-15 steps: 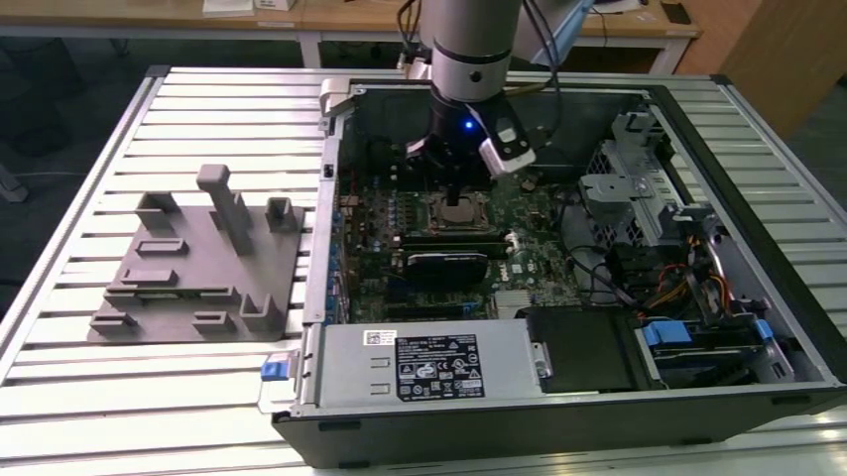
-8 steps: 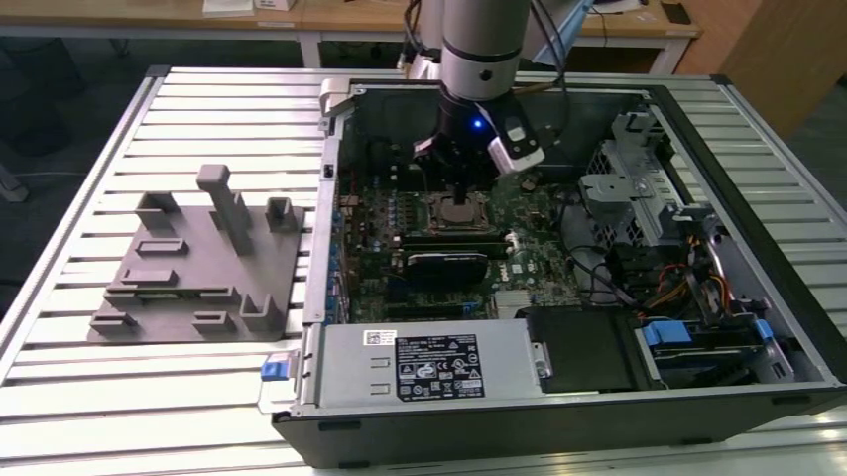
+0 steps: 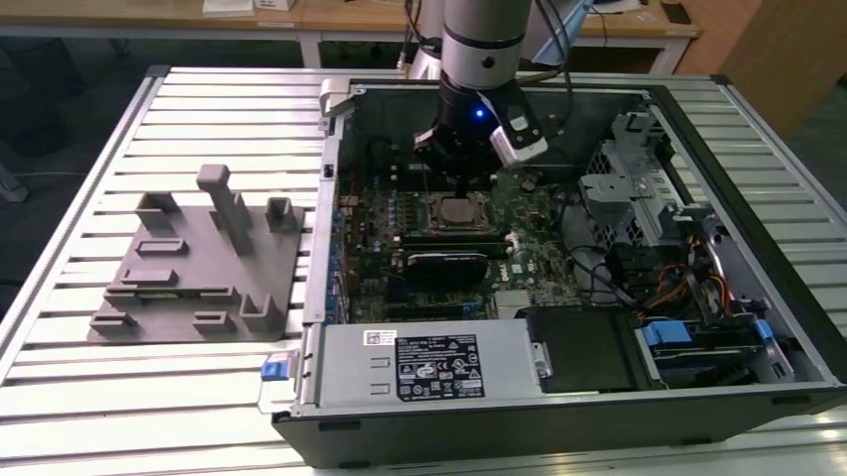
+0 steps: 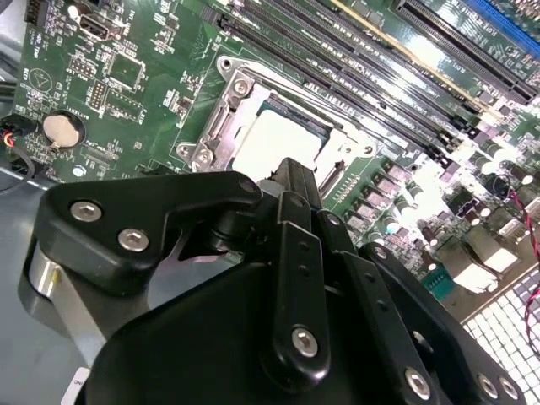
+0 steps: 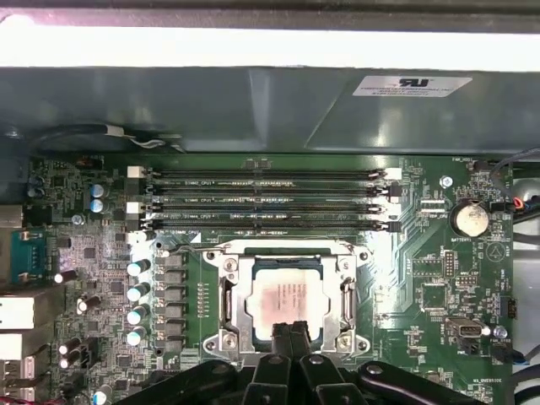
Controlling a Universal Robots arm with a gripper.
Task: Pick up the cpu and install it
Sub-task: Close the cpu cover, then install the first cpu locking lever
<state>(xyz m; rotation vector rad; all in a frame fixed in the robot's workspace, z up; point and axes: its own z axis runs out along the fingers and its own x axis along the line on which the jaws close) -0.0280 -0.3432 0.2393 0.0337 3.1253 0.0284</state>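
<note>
Motherboard socket (image 5: 229, 291) holds the silvery square cpu (image 5: 283, 295) beneath the tightly closed gripper (image 5: 292, 329); the exterior view adds a grey fixture (image 3: 198, 263) beside the case (image 3: 556, 426).

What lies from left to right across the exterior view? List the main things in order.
Grey plastic fixture block with upright posts → silvery square cpu sitting in the motherboard socket → silver perforated metal drive cage → orange cable.
</note>
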